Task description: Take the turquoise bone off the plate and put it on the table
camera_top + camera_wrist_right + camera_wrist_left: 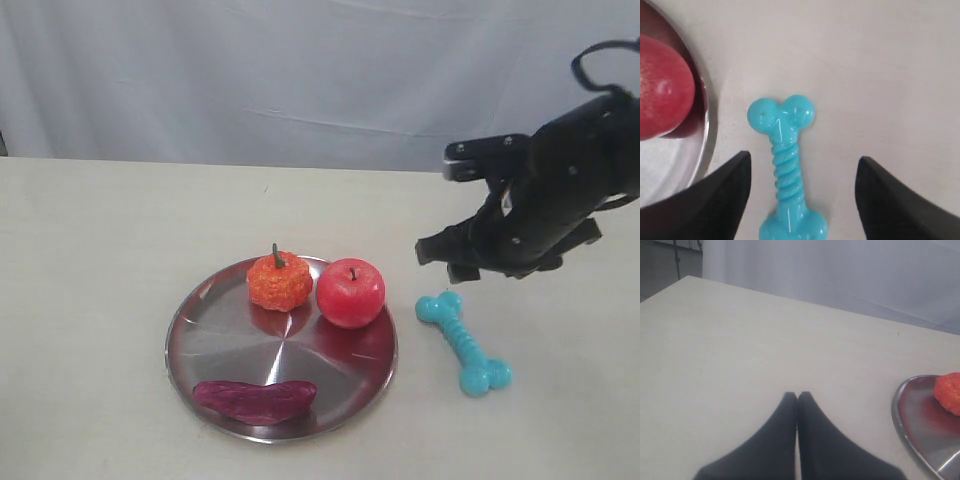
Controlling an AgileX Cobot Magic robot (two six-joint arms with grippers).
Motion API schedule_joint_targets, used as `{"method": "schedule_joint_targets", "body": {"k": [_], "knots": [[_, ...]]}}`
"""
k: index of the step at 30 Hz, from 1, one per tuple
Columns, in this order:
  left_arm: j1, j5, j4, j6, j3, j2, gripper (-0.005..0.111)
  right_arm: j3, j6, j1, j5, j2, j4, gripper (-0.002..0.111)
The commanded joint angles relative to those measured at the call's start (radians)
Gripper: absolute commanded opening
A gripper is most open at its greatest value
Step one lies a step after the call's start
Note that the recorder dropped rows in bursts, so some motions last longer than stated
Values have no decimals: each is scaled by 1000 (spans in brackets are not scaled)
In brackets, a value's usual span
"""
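The turquoise bone (463,345) lies flat on the beige table (100,250), just right of the silver plate (230,350) and clear of its rim. Above the bone's far end hovers my right gripper (450,258), open. In the right wrist view the bone (785,165) lies lengthwise between the spread fingers of that gripper (802,157), touching neither, with the plate's rim (675,165) off to one side. My left gripper (797,395) is shut on nothing over bare table, with the plate's edge (920,420) beside it. The exterior view does not show the left gripper.
On the plate sit an orange pumpkin (279,282), a red apple (351,293) and a dark purple oblong piece (255,398). A pale curtain (300,70) hangs behind the table's far edge.
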Motion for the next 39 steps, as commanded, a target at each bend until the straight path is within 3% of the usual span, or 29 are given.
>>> {"method": "schedule_joint_targets", "body": {"k": [1,5,12,18,29,39], "knots": [[-6,-5,-3,-2,3,-1,0,0,-1,-6,126,-184,-12,59],[-6,-5,-3,-2,3,-1,0,0,-12,-6,219,-352,-12,52],[-6,-5,-3,-2,3,-1,0,0,-17,-6,361,-623,-12,23],[-6,-5,-3,-2,3,-1,0,0,-17,-6,383,-790,-14,0],[-6,-5,-3,-2,3,-1,0,0,-10,23,383,-1026,32,0],[-6,-5,-3,-2,3,-1,0,12,2,23,383,-1046,55,0]]}}
